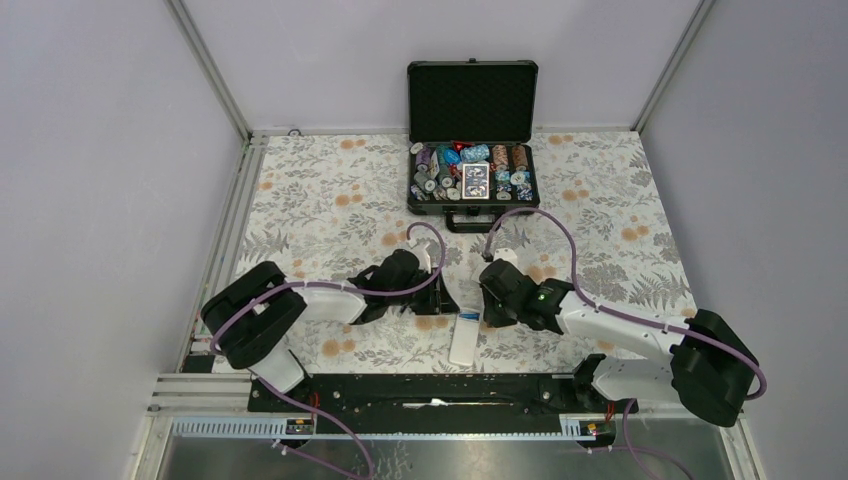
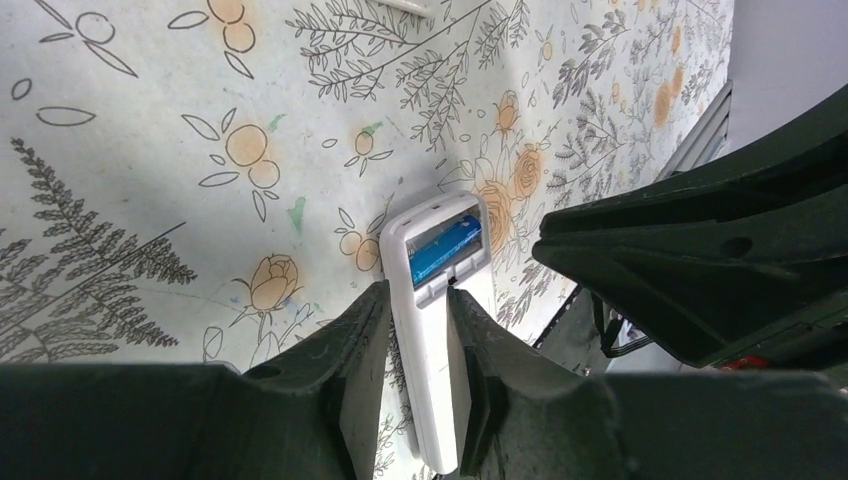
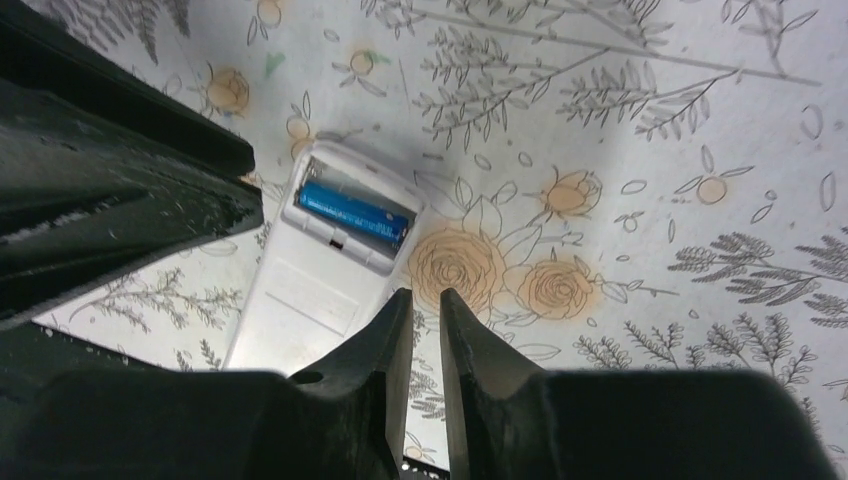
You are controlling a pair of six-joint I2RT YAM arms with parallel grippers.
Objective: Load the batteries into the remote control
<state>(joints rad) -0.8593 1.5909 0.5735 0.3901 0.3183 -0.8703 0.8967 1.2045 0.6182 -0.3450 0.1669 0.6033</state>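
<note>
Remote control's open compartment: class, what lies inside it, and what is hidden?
A blue battery lies inside the remote control. Nothing is hidden: no second battery sits beside it.

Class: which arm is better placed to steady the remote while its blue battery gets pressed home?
Left. The left gripper hovers beside the remote control, slightly open. The right gripper, nearly shut and empty, sits near the seated battery, free for pressing.

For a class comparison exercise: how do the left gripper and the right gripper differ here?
The left gripper is slightly open, holding nothing; the right gripper is almost shut on nothing. The left gripper sits just left of the remote control's battery end; the right gripper hangs on the other side of that end, where a blue battery shows. Both are black and two-fingered.
</note>
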